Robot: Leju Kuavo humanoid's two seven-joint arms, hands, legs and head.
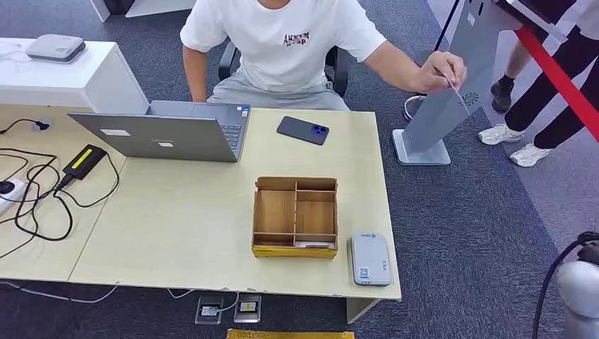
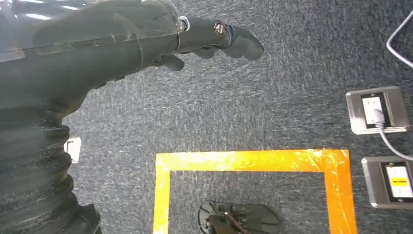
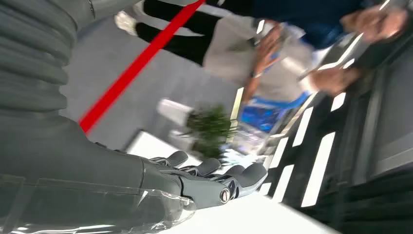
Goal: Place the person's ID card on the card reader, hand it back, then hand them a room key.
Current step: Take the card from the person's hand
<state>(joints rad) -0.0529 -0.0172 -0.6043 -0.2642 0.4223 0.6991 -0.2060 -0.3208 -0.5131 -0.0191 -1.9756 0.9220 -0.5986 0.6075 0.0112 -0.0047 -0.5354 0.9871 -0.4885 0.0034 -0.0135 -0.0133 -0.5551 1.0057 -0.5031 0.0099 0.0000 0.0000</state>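
A person in a white T-shirt (image 1: 282, 42) sits behind the table and holds a thin ID card (image 1: 455, 89) out past the table's far right corner. The grey card reader (image 1: 371, 259) lies flat at the table's front right corner. Beside it stands a wooden divided box (image 1: 295, 215) with a white card (image 1: 314, 244) in its front compartment. My left hand (image 2: 214, 41) hangs over the carpet, its fingers stretched out and holding nothing. My right hand (image 3: 214, 178) is raised with its fingers apart and also holds nothing. Part of my right arm (image 1: 579, 282) shows at the lower right.
An open laptop (image 1: 166, 131) and a dark phone (image 1: 302, 130) lie at the table's back. Cables and a black charger (image 1: 83, 161) cover the left side. A grey kiosk stand (image 1: 452, 92) and a red barrier tape (image 1: 558, 74) are right of the table, with other people's legs nearby.
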